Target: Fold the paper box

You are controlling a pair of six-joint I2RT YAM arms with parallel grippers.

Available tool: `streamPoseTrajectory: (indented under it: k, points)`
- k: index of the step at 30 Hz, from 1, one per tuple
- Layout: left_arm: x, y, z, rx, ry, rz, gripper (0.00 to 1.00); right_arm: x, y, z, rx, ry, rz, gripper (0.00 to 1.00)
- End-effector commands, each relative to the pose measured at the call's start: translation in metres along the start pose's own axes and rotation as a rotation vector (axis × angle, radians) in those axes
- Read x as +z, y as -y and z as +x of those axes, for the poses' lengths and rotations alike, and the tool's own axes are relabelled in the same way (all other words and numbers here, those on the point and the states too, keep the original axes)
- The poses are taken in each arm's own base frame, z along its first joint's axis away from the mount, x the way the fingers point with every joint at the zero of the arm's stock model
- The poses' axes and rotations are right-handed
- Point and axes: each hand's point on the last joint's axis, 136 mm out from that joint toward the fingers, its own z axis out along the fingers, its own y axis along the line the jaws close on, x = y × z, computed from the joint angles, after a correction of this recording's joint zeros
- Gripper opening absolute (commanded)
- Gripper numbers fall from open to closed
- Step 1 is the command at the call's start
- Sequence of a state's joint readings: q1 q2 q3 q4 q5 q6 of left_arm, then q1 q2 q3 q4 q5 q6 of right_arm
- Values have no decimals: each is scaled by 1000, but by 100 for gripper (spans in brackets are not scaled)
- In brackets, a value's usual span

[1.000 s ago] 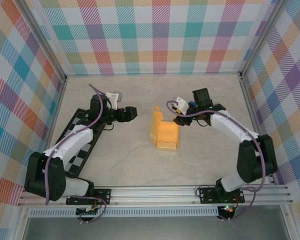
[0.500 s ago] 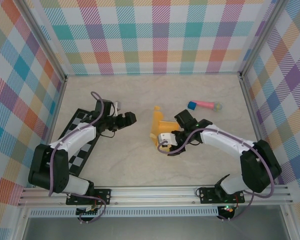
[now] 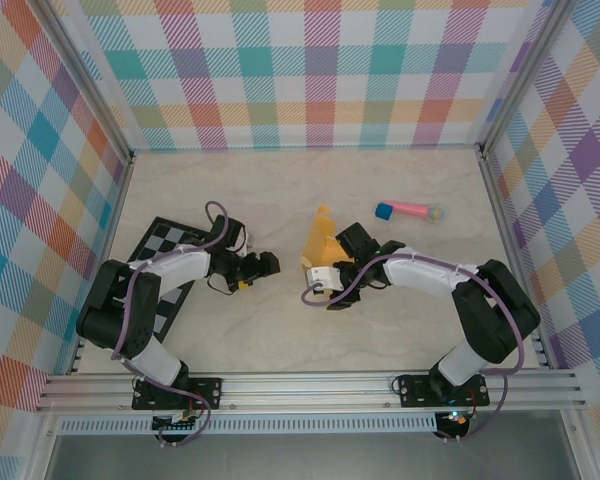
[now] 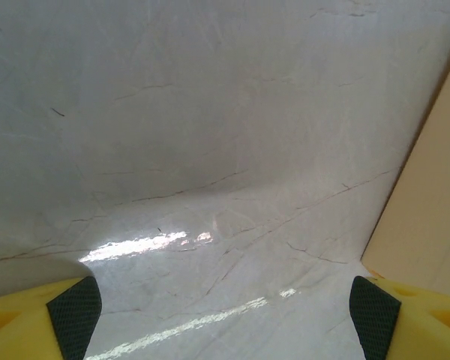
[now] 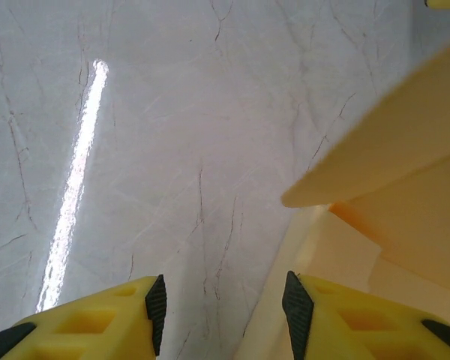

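Left gripper (image 4: 225, 304) gapes wide, empty, left of the yellow-orange card paper box (image 3: 318, 240); right gripper (image 5: 221, 304) half-open (nothing gripped) just beside it.

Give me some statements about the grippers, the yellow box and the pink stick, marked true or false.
1. The left gripper is open over bare table. True.
2. The pink stick lies on the checkered board. False: it lies on the table, right of the paper box; the board is on the left.
3. The right gripper is close beside the paper box. True.
4. The left gripper grips the paper box. False: nothing is between its fingers.
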State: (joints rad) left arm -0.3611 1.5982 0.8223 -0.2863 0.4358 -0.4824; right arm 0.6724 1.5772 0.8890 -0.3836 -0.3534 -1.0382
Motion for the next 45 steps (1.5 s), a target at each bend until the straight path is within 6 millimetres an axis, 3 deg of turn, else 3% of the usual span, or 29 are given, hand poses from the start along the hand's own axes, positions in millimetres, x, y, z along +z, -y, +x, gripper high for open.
streamPoseTrajectory:
  k: [1,11,22,30,37,45]
  points:
    - [9,5,7,28,-45,5,89,10,-5,10,59,-22,-24,47]
    - [20,11,4,63,-67,-9,89,-15,12,-1,169,69,38,48]
    - [25,22,-7,77,-39,38,89,0,22,23,216,-23,92,48]
    - [31,21,-8,69,-55,38,89,12,16,35,286,-70,43,36]
    - [31,27,-10,77,-59,59,90,22,11,46,423,-102,-43,33]
    - [31,34,-17,78,-56,85,91,28,-1,54,536,-165,-213,16]
